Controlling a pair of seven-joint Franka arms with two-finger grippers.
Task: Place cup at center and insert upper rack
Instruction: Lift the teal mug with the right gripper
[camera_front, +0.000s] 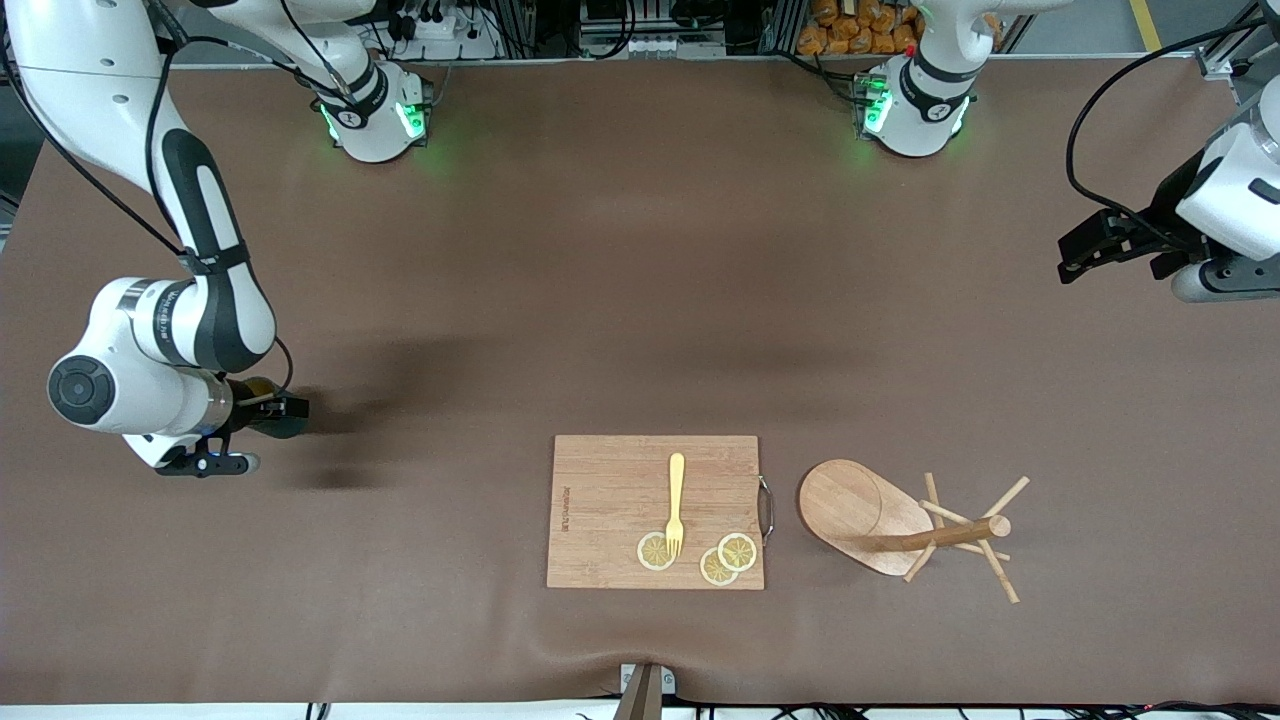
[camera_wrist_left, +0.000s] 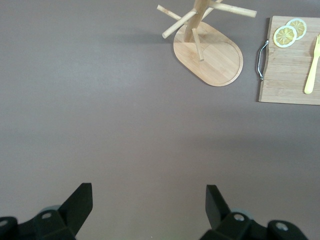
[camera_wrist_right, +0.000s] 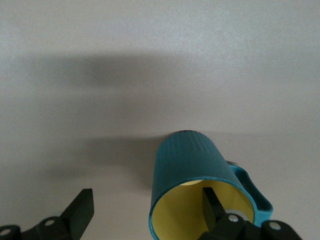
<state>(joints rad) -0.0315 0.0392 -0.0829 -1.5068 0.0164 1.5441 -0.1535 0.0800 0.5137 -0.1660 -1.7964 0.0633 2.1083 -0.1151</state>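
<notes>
Barely begun: the right gripper (camera_wrist_right: 145, 207) straddles the rim of the cup (camera_wrist_right: 192, 185) at the right arm's end of the surface (camera_front: 600, 300), jaws open, one finger (camera_wrist_right: 212, 200) inside. The upper rack (camera_front: 900, 525) waits beside the cutting board (camera_front: 610, 500); the left gripper (camera_wrist_left: 147, 205) idles, jaws wide.

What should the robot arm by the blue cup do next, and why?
Probably squeeze the right gripper shut. One of its fingers is already inside the cup and the other is outside the ribbed wall, so the rim sits between them, but the jaws look open. The cup is at the right arm's end of the table, not the center. The left gripper waits open over bare table.
</notes>
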